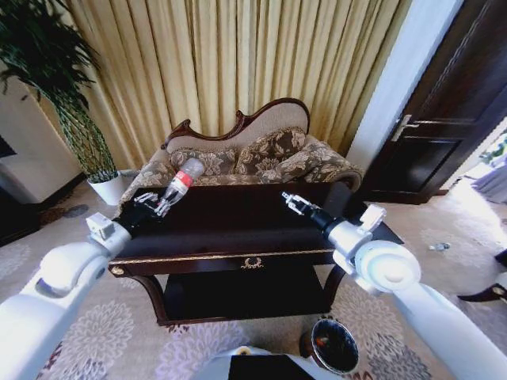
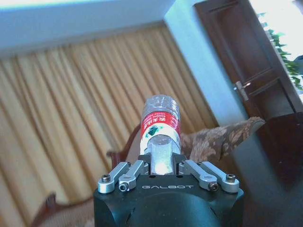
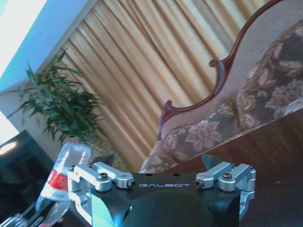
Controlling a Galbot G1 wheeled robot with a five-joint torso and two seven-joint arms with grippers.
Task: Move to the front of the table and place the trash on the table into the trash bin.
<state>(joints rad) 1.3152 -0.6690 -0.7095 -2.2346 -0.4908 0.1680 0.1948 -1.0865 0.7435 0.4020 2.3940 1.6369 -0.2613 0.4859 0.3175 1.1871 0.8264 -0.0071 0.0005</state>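
Observation:
My left gripper [image 1: 156,203] is shut on the trash, a small clear bottle [image 1: 181,179] with a red label. It holds the bottle tilted in the air over the left end of the dark glossy table [image 1: 238,226]. In the left wrist view the bottle [image 2: 160,124] sticks out from between the fingers [image 2: 142,166]. My right gripper [image 1: 290,201] hovers open over the right half of the table, holding nothing. Its wrist view shows the spread fingertips [image 3: 105,159] and the bottle [image 3: 66,169] farther off. The trash bin [image 1: 333,346], round and dark with a black liner, stands on the carpet in front of the table's right part.
A floral sofa [image 1: 261,154] with a carved back stands right behind the table, against gold curtains. A plant in a white pot [image 1: 108,188] is at the far left. A dark door [image 1: 451,111] is at the right. The table has a lower shelf [image 1: 245,291].

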